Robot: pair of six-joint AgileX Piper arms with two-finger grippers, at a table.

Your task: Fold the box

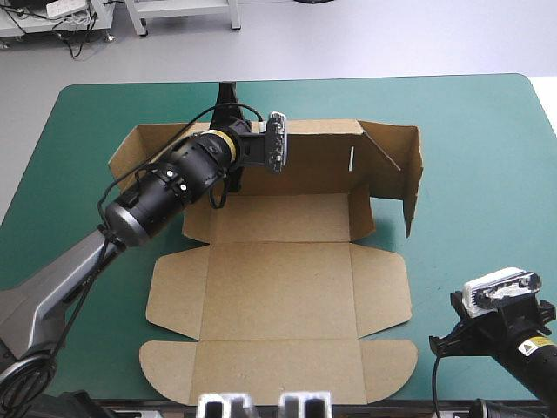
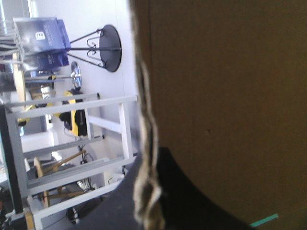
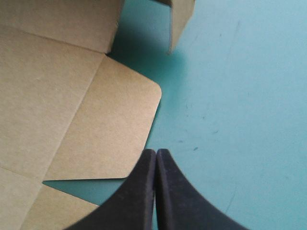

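Right gripper (image 3: pixel 156 152) — fingers pressed together, over teal-green cover (image 3: pixel 240 96) beside box (image 3: pixel 57 96) flap | left gripper (image 1: pixel 228 96) — seemingly pinching box's raised far wall

Pale grey floor (image 1: pixel 348 43) lies beyond the teal-green table (image 1: pixel 474 270).

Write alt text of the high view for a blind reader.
A cut sheet of brown board, the box, lies on the teal-green cover, its far wall raised. The left gripper grips that wall; the right gripper, shut, is beside the box.
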